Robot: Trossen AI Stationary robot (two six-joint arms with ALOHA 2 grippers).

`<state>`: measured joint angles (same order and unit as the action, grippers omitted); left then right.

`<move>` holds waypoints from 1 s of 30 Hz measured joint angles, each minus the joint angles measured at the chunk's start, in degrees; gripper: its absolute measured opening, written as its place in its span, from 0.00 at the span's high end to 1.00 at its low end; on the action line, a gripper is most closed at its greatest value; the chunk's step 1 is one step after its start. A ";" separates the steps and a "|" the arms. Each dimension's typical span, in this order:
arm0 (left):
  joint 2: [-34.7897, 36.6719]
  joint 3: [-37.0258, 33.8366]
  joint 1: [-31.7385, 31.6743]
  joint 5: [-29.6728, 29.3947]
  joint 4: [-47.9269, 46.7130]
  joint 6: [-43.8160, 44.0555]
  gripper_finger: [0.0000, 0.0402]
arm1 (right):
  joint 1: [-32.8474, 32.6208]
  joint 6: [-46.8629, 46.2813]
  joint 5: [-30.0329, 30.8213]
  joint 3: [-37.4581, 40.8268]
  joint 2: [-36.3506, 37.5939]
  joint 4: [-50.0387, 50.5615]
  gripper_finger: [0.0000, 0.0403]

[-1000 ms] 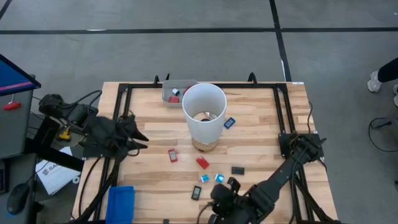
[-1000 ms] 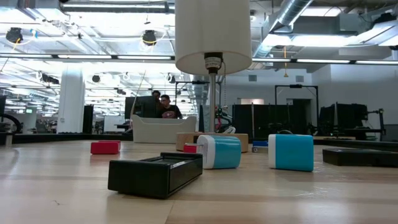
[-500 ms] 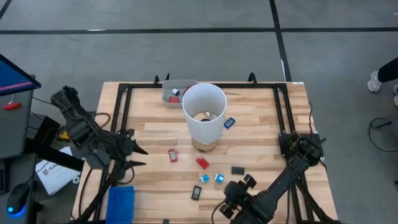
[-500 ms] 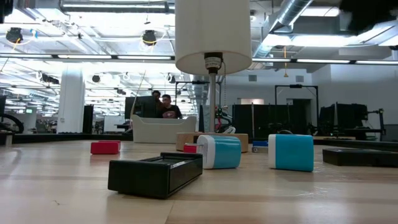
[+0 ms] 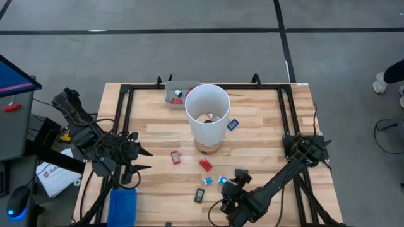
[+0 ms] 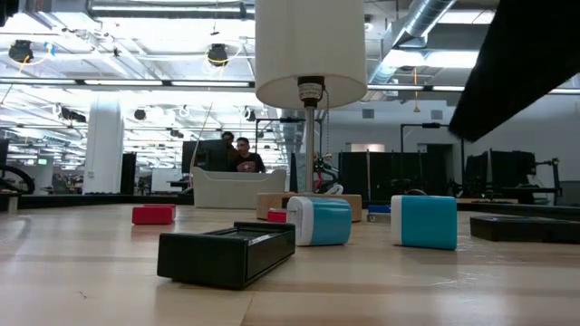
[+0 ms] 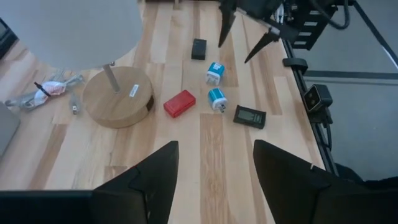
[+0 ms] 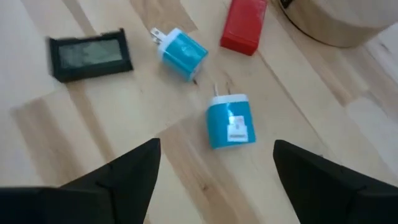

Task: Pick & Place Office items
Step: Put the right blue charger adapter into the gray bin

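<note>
**Right arm closing on the blue plugs**

Since half a second ago our right tool (image 5: 235, 184) has slid toward the table's middle; it partly covers the black piece that lay at its tip, and a dark arm has entered the low view's upper right. Left tool (image 5: 137, 159) has edged slightly inward.

Nearest, from the right wrist: fingers (image 8: 118, 180) spread wide apart, nothing between them. Just ahead lies a light blue plug (image 8: 231, 123), blocky with rounded corners, two thin metal prongs at one end, white label on its face. Beyond it lies a second blue plug (image 8: 182, 52), tilted, prongs out. Beside that is a black display unit (image 8: 91, 47), flat, matte, grey screen. Farther still is a red block (image 8: 245, 25), smooth plastic.

We judge the step: settle on the nearest plug. Better to straddle its flat sides, not the pronged end; the shell looks slick, so centre it before closing. Descend straight so we don't nudge the tilted neighbour close by.

Left tool, fingers (image 7: 149, 180) apart and empty, waits over the table's left part, well away from the pieces.

Far: white cylinder (image 5: 206, 115) on a round wooden base (image 7: 118, 96); a blue piece (image 5: 232, 124) just beside it, a red piece (image 5: 175, 157) left of centre, grey tray (image 5: 169, 96) behind. Table (image 5: 265, 120) is pale butcher-block, visibly grained.
</note>
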<state>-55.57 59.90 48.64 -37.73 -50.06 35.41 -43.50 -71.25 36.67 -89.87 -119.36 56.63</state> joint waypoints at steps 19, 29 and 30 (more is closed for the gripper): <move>0.00 0.00 0.00 0.02 0.13 1.52 0.51 | 2.81 2.87 -2.35 8.60 -0.01 -11.48 0.27; 0.00 0.00 0.00 0.06 0.15 2.94 0.51 | 3.32 2.73 -3.63 12.35 -0.01 -17.56 0.33; 0.00 0.00 0.00 0.22 0.15 3.18 0.51 | 3.49 2.76 -3.64 12.37 -0.06 -17.53 0.33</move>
<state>-55.57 59.90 48.64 -37.52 -49.91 38.59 -40.01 -68.49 33.04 -77.49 -119.42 39.10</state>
